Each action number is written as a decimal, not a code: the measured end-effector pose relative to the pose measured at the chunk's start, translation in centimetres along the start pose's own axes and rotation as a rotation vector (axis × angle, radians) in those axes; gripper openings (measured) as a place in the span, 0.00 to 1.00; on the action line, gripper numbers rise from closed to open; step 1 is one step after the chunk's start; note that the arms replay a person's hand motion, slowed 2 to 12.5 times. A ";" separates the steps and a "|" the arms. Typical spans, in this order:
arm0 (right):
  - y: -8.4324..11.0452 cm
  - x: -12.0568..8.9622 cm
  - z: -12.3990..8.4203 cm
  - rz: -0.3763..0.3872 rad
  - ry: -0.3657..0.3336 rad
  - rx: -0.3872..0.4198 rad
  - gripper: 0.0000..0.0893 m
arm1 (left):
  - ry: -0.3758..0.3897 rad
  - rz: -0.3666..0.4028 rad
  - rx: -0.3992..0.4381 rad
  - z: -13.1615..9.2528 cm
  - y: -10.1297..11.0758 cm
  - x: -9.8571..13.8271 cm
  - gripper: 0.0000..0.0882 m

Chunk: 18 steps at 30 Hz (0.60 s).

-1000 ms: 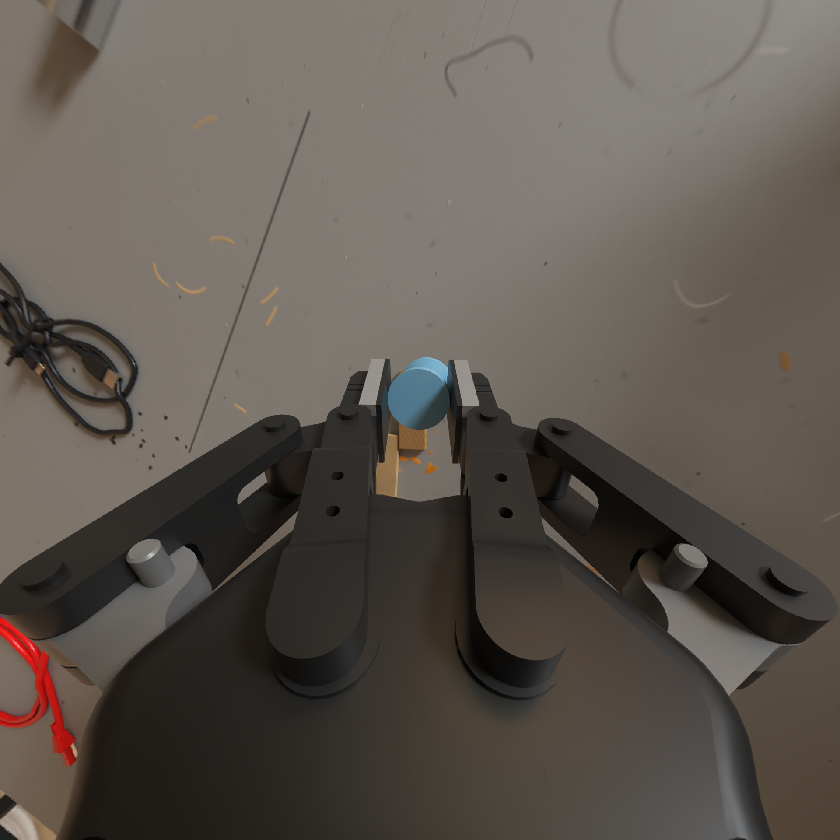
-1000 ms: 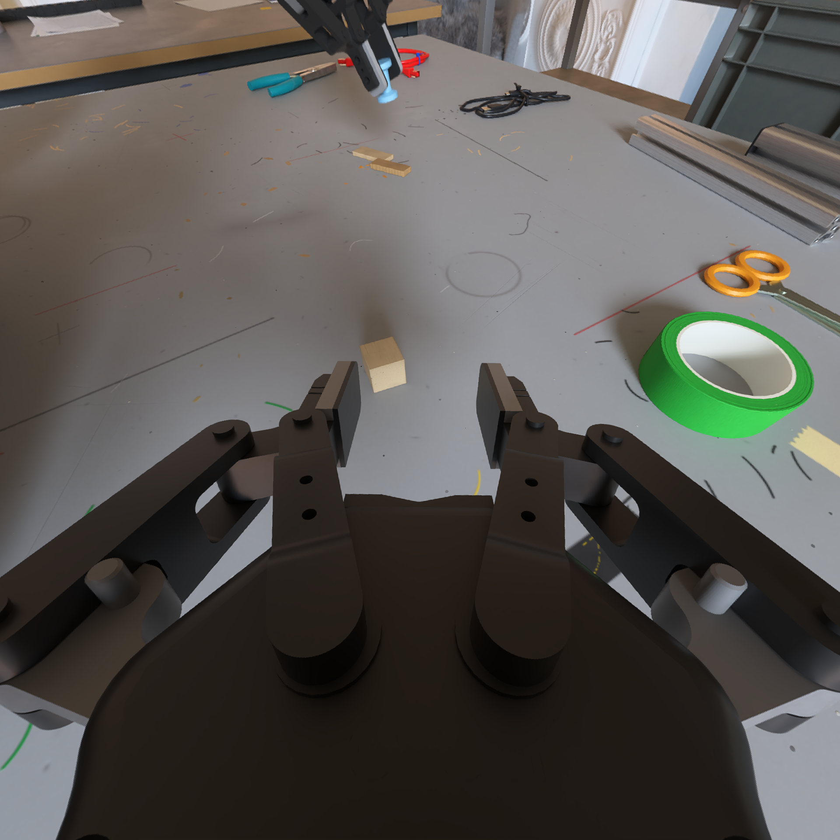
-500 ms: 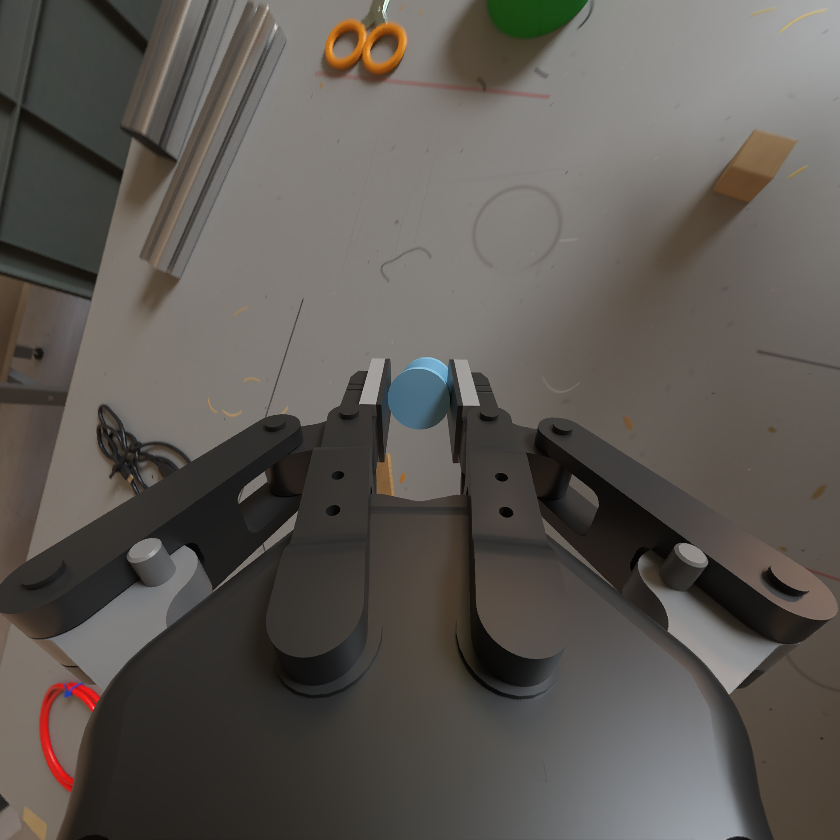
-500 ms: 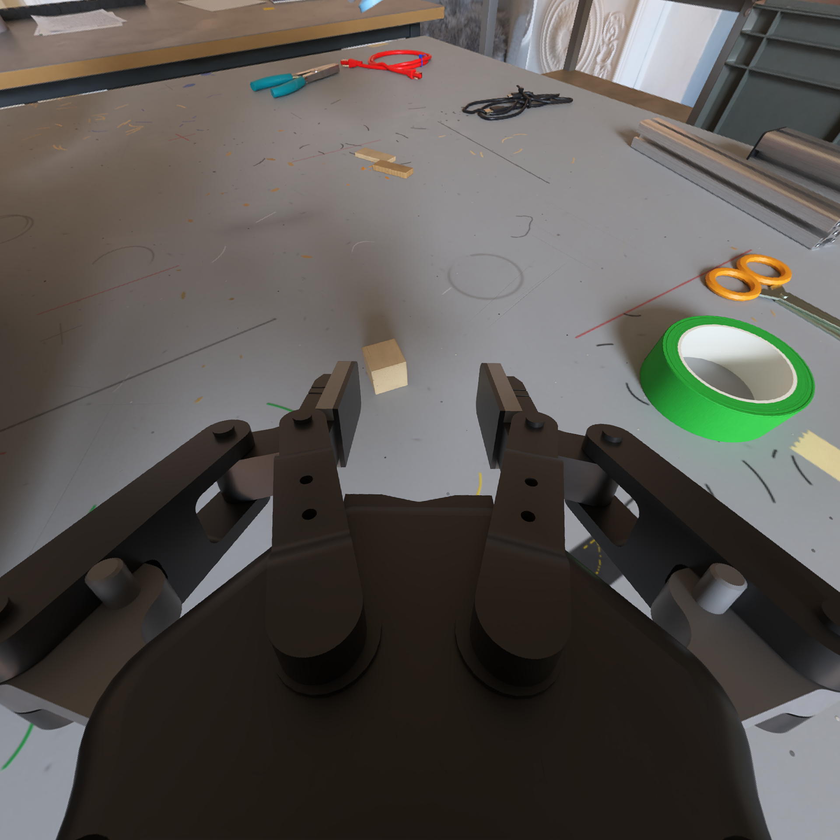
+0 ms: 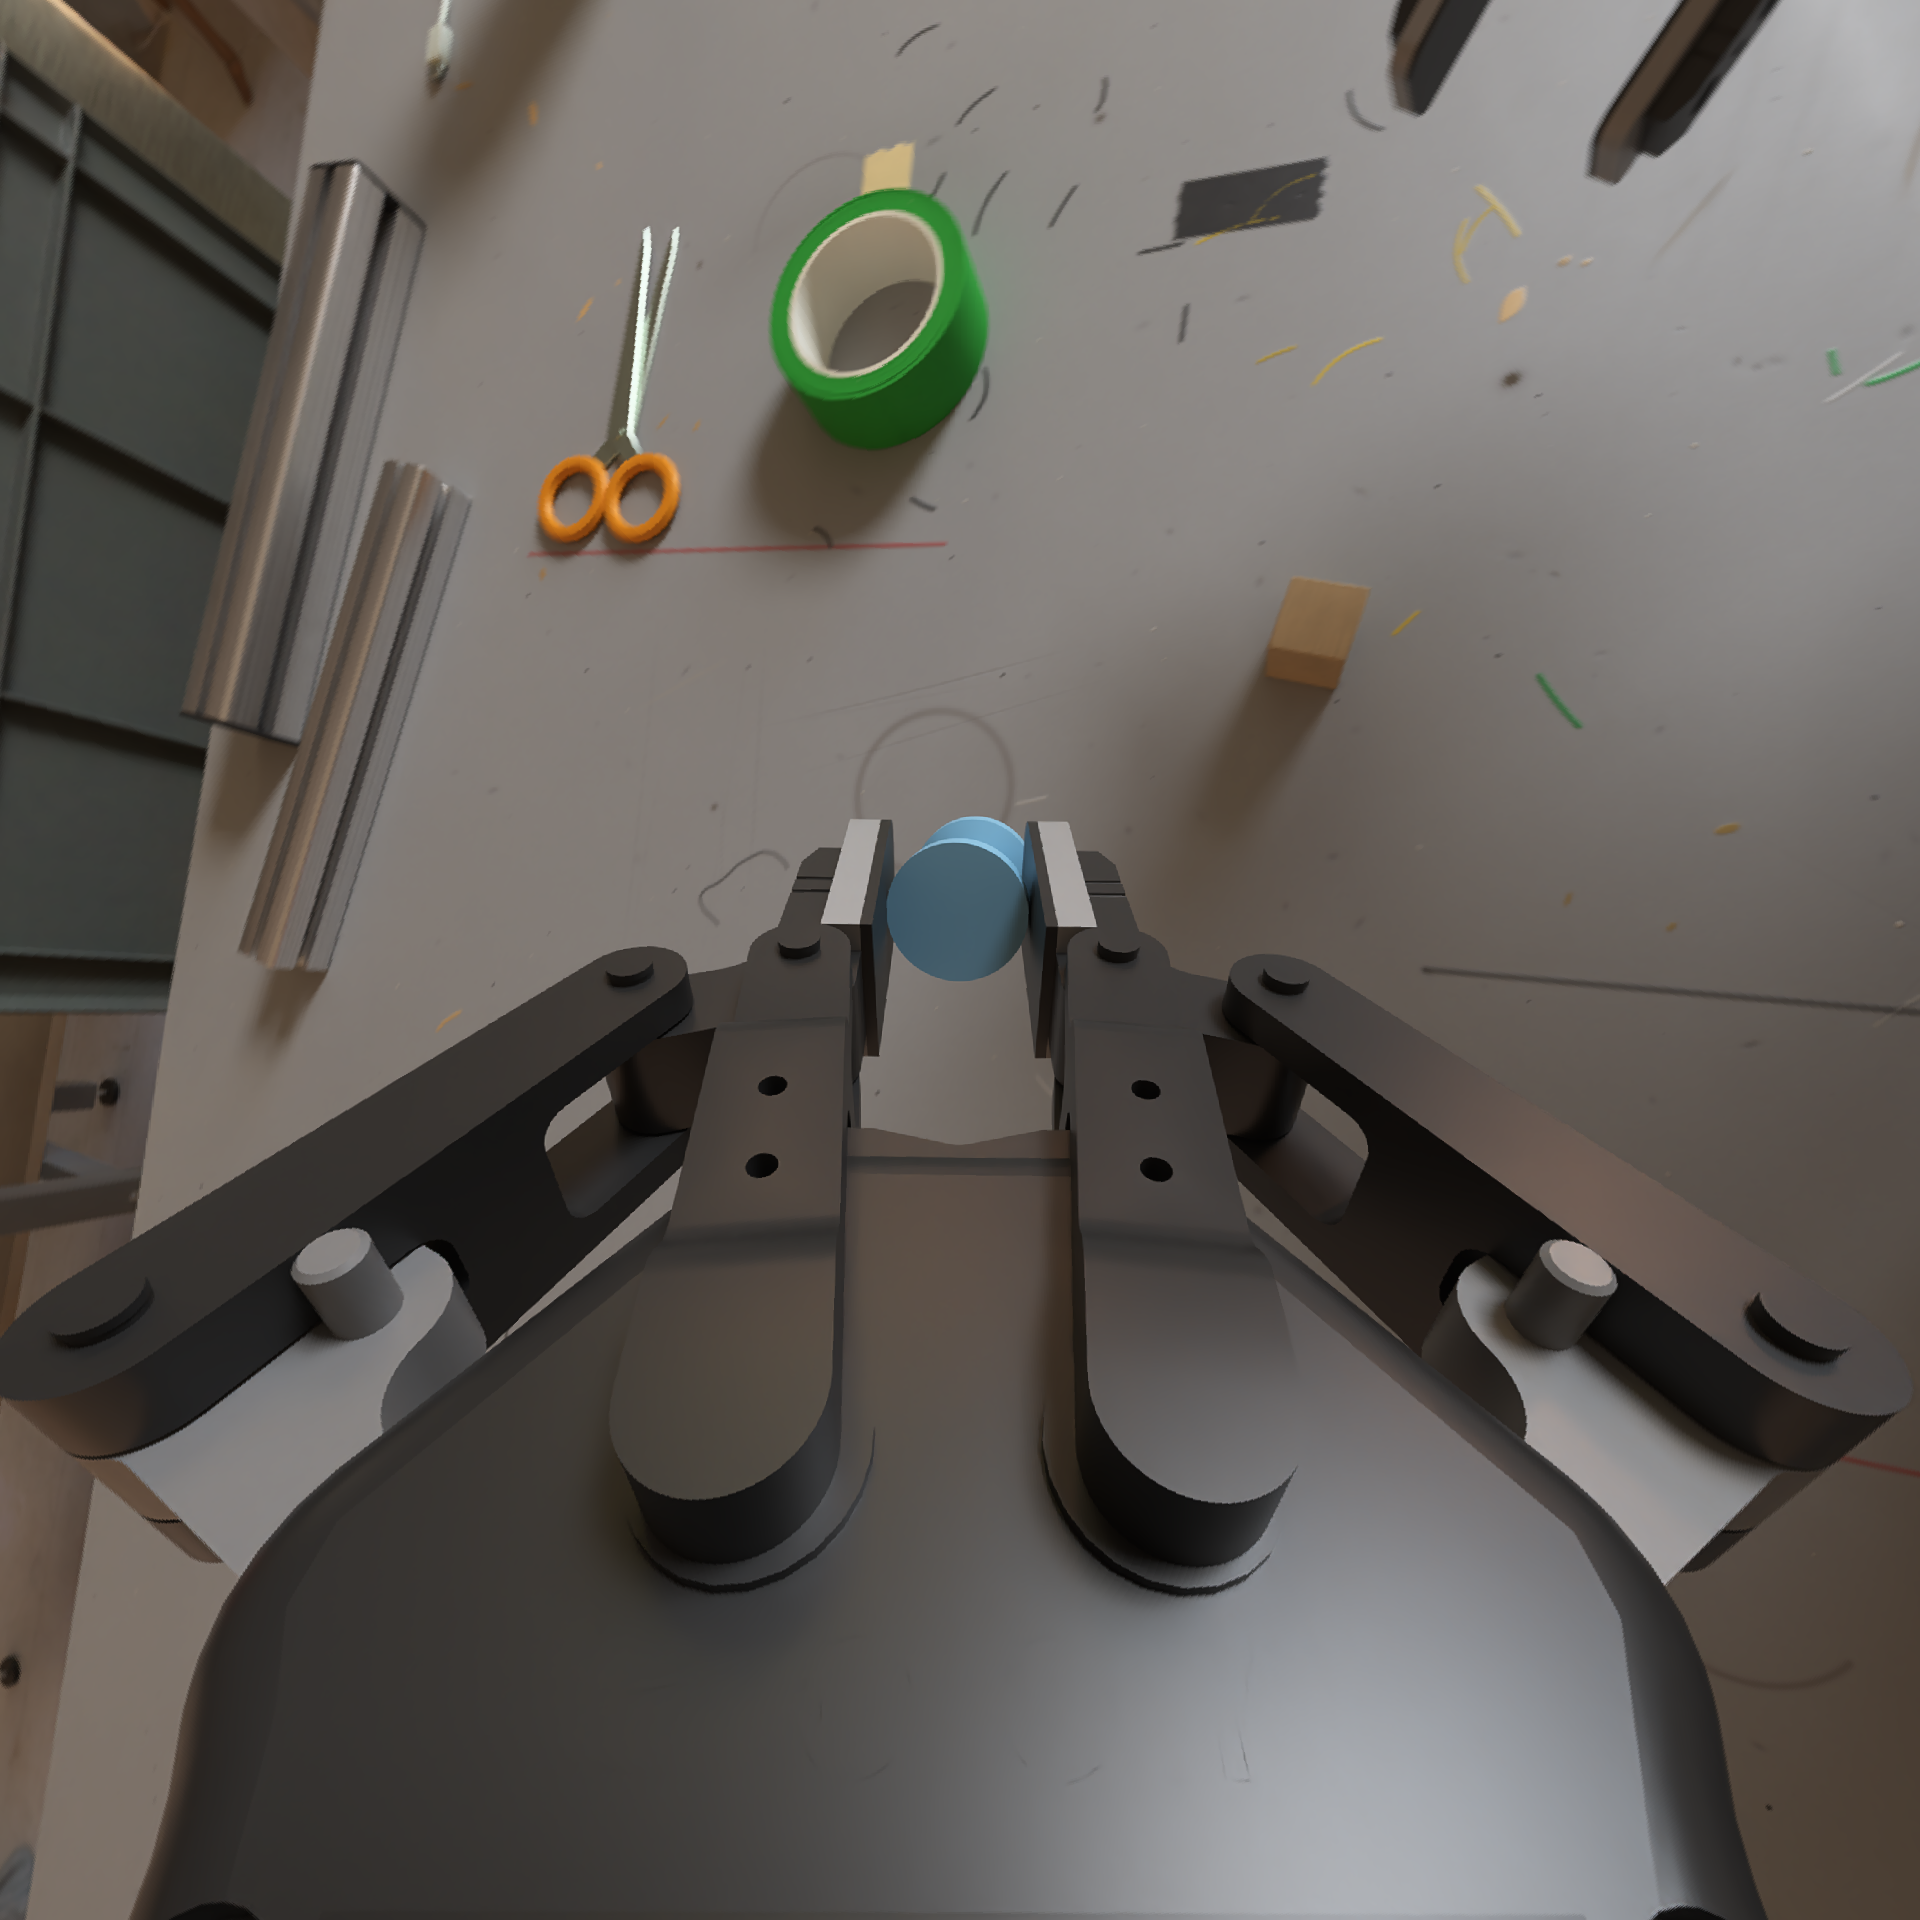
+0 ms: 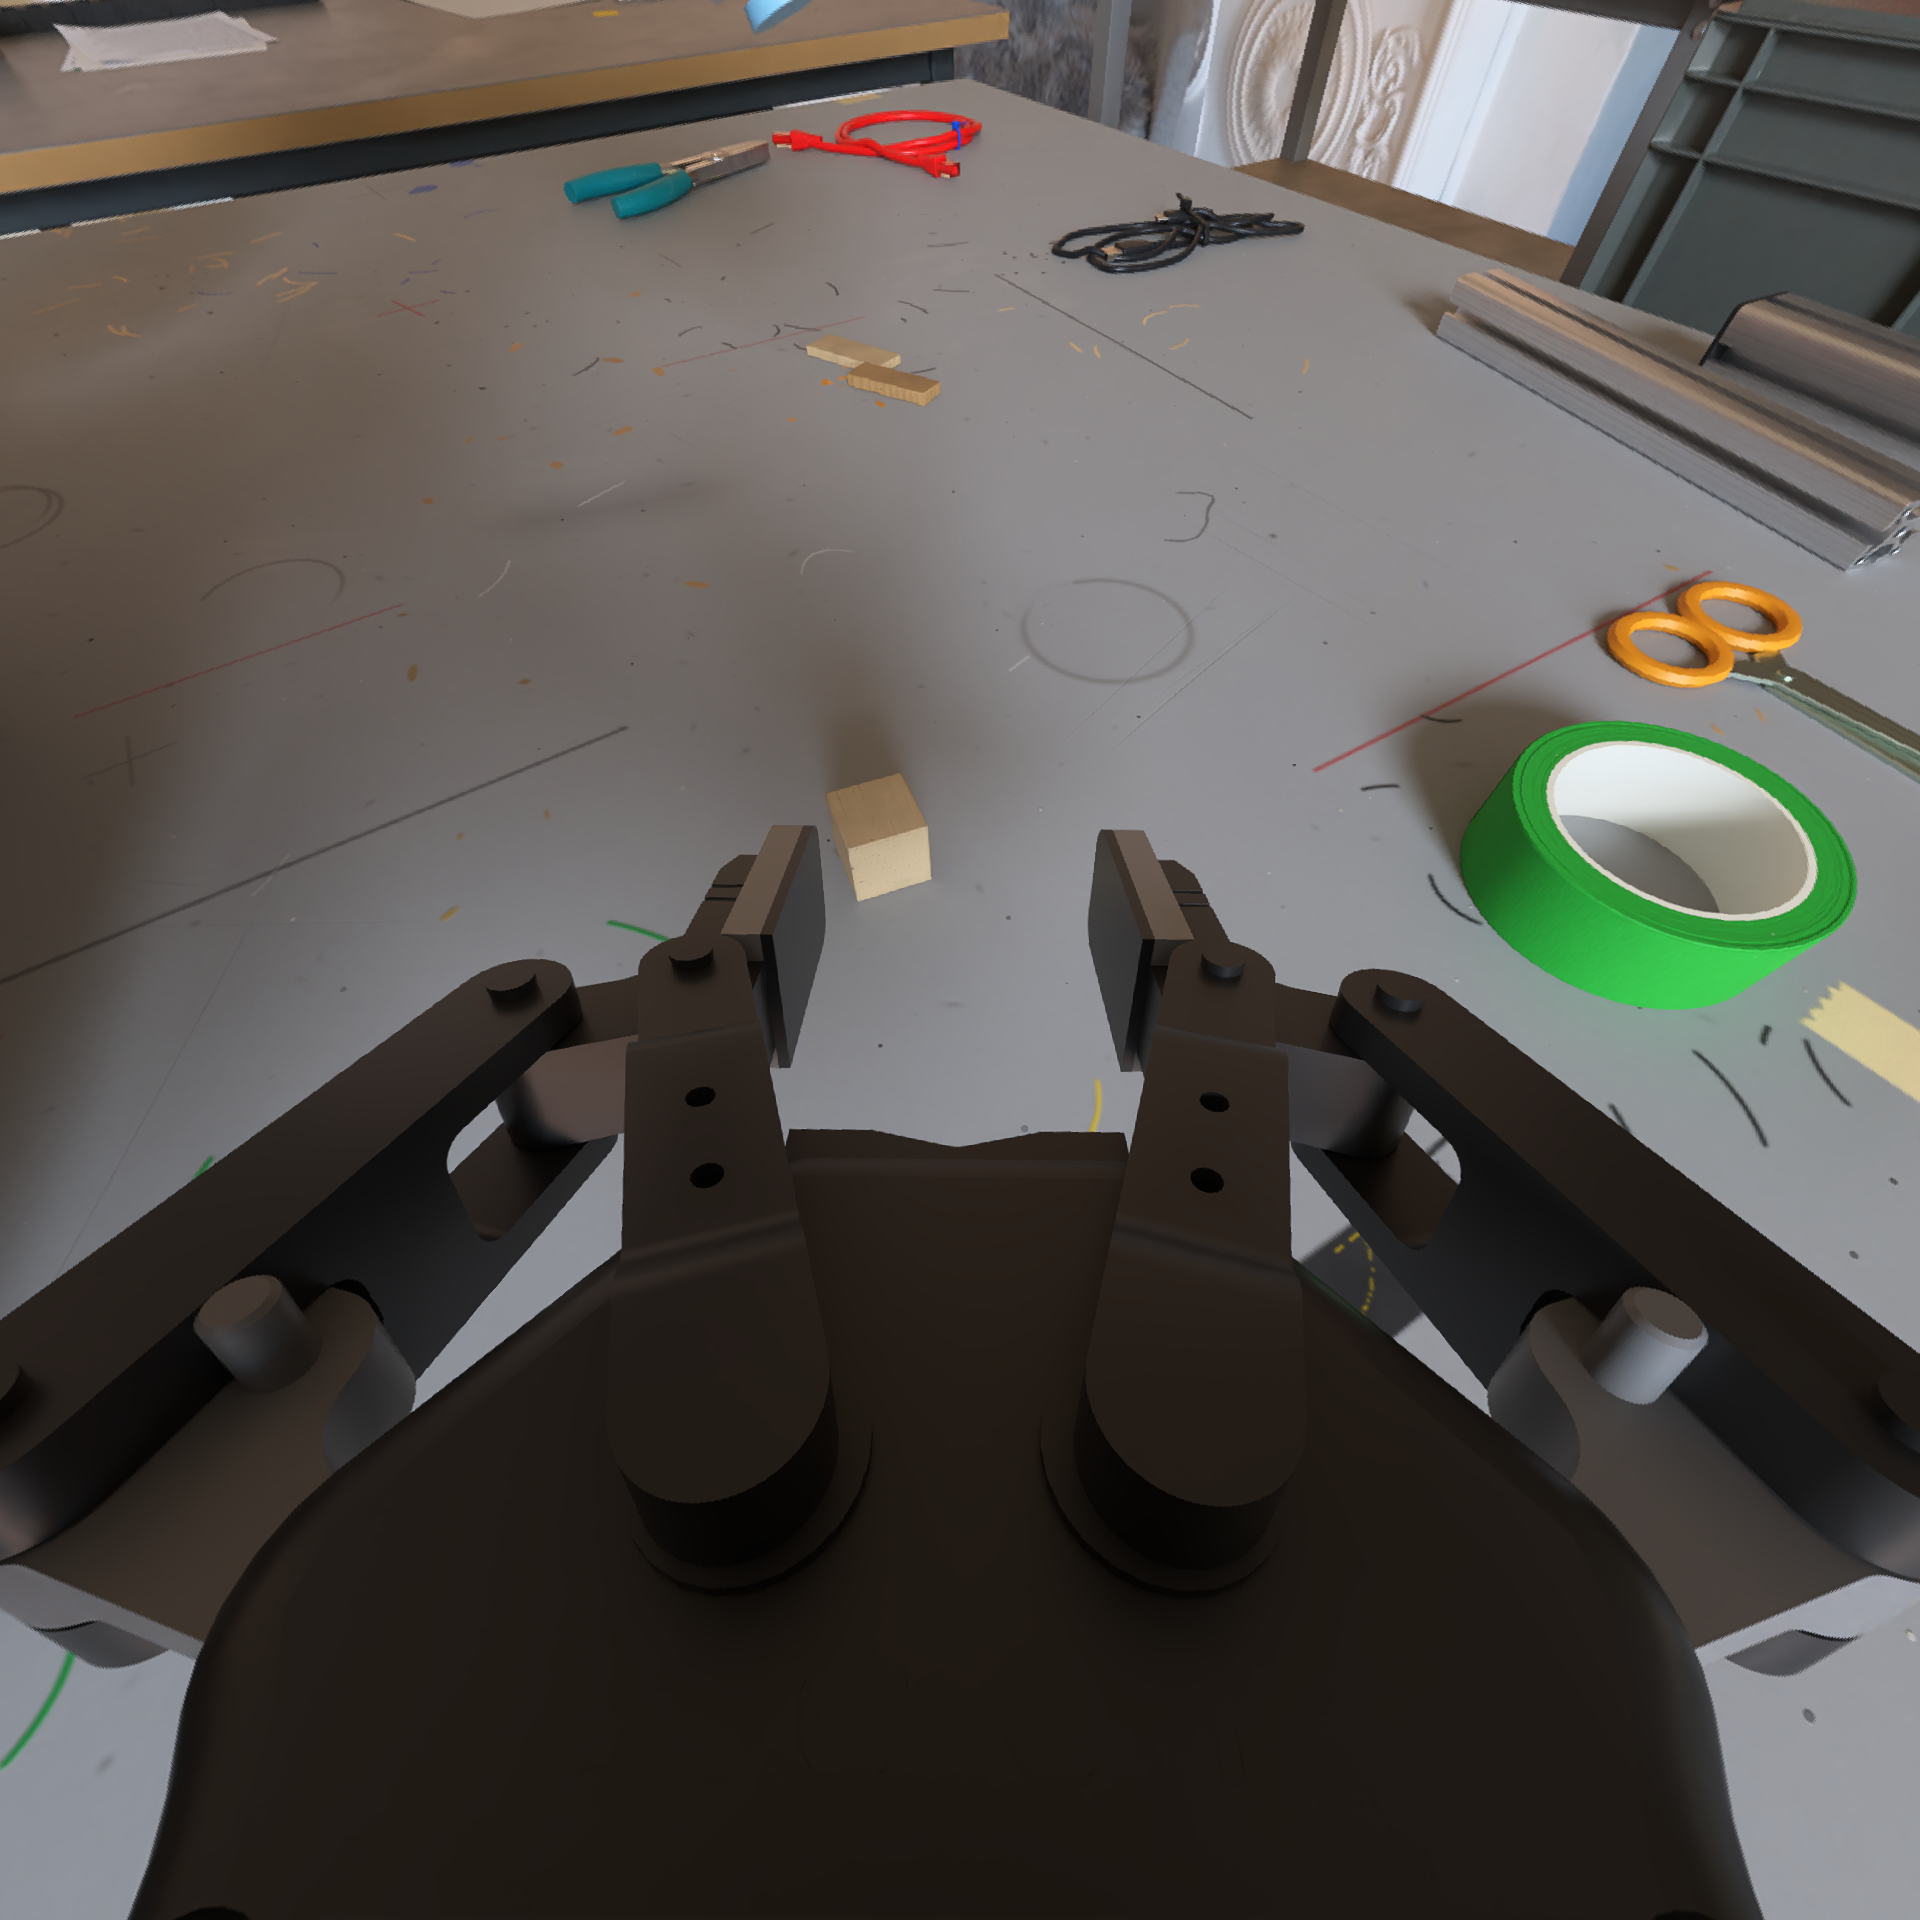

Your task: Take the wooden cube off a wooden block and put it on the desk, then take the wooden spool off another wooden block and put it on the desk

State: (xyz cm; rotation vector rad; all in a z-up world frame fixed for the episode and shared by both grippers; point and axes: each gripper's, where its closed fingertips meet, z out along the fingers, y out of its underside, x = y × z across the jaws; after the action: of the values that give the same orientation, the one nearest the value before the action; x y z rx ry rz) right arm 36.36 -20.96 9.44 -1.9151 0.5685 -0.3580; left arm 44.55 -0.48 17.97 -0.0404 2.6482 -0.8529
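My left gripper is shut on a blue spool and holds it high above the grey desk. A wooden cube lies on the desk ahead and to the right of it; it also shows in the right wrist view. My right gripper is open and empty, just short of the cube, which lies a little left of its centre line. Two flat wooden blocks lie side by side far across the desk, with nothing on them. A blue tip of the spool shows at the top edge.
A green tape roll, also in the left wrist view, and orange-handled scissors lie at the right. Aluminium profiles, a black cable, a red cable and teal pliers lie farther off.
My left gripper has risen and swung away from the blocks with the spool, so its view now takes in the tape, scissors and cube. The right gripper has stayed still.
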 end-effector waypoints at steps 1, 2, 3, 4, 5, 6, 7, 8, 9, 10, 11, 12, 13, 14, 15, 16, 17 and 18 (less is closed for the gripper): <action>0.0 0.0 0.0 0.000 0.001 0.000 0.52 | 0.010 0.010 0.002 0.3 -0.4 0.5 0.25; 0.0 0.0 0.0 0.000 0.002 0.000 0.52 | 0.020 0.021 0.003 0.7 -0.8 1.0 0.25; 0.0 0.0 0.0 0.000 0.003 0.000 0.52 | 0.030 0.031 0.004 1.0 -1.1 1.5 0.25; 0.0 0.0 0.0 -0.001 0.004 0.000 0.52 | 0.041 0.041 0.004 1.4 -1.4 2.0 0.25; 0.0 0.0 0.0 -0.001 0.005 0.001 0.52 | 0.050 0.050 0.003 1.8 -1.7 2.5 0.25; 0.0 0.1 -0.1 -0.001 0.007 0.001 0.52 | 0.060 0.059 0.002 2.2 -2.0 2.9 0.25; 0.0 0.1 -0.1 -0.002 0.008 0.001 0.52 | 0.069 0.067 0.001 2.7 -2.3 3.4 0.25; 0.0 0.1 -0.1 -0.003 0.010 0.001 0.52 | 0.079 0.075 -0.001 3.1 -2.5 3.8 0.25; 0.0 0.1 -0.1 -0.003 0.012 0.001 0.52 | 0.088 0.083 -0.003 3.5 -2.7 4.2 0.25; 0.0 0.1 -0.1 -0.004 0.013 0.002 0.52 | 0.098 0.090 -0.006 4.0 -2.9 4.7 0.25; 0.0 0.1 -0.1 -0.005 0.015 0.002 0.52 | 0.107 0.097 -0.008 4.5 -3.1 5.1 0.25; 0.0 0.1 -0.2 -0.005 0.017 0.002 0.52 | 0.117 0.103 -0.012 4.9 -3.3 5.5 0.25; -0.1 0.2 -0.2 -0.006 0.019 0.003 0.52 | 0.127 0.110 -0.016 5.4 -3.4 5.8 0.25; -0.1 0.2 -0.2 -0.007 0.021 0.003 0.52 | 0.136 0.116 -0.021 5.9 -3.5 6.2 0.25; -0.1 0.2 -0.2 -0.007 0.022 0.004 0.52 | 0.146 0.122 -0.025 6.4 -3.6 6.6 0.25; -0.1 0.2 -0.3 -0.008 0.024 0.004 0.52 | 0.155 0.128 -0.030 6.8 -3.7 6.9 0.25; -0.1 0.2 -0.3 -0.008 0.026 0.005 0.52 | 0.163 0.133 -0.035 7.3 -3.8 7.2 0.25; -0.1 0.2 -0.3 -0.009 0.027 0.006 0.52 | 0.171 0.139 -0.039 7.8 -3.9 7.5 0.25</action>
State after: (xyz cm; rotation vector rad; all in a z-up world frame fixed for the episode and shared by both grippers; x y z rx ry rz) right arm 36.43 -21.29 9.65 -1.9102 0.5766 -0.3913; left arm 39.89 -8.99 11.89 0.2133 2.7870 -0.7902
